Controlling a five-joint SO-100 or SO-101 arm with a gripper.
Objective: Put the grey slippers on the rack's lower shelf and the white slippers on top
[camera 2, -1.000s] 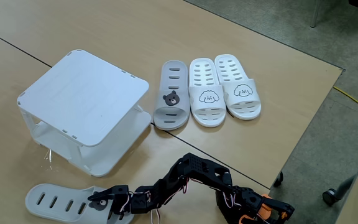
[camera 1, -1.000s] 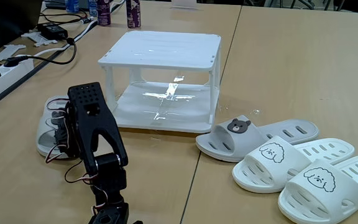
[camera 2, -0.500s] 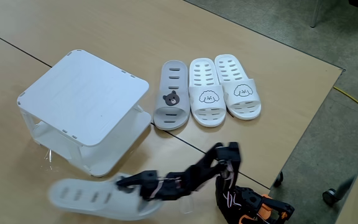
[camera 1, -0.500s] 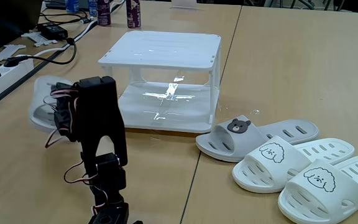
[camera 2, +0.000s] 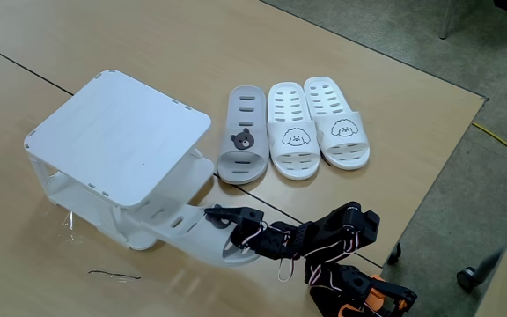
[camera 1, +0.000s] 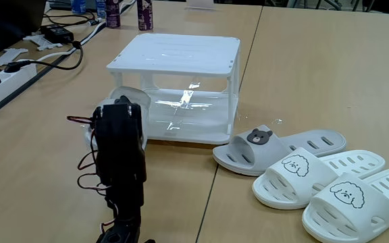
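While clamped in the gripper by its strap end, one of the grey slippers pokes heel-first toward the lower shelf of the rack, at nine o'clock from the arm, probably light, bendy rubber, best pinched at the strap edge.

Brown bear badge on grey slippers; line-drawn dog faces on white slippers; white rack.

A black arm of boxy segments, with loose thin wires and an orange base.
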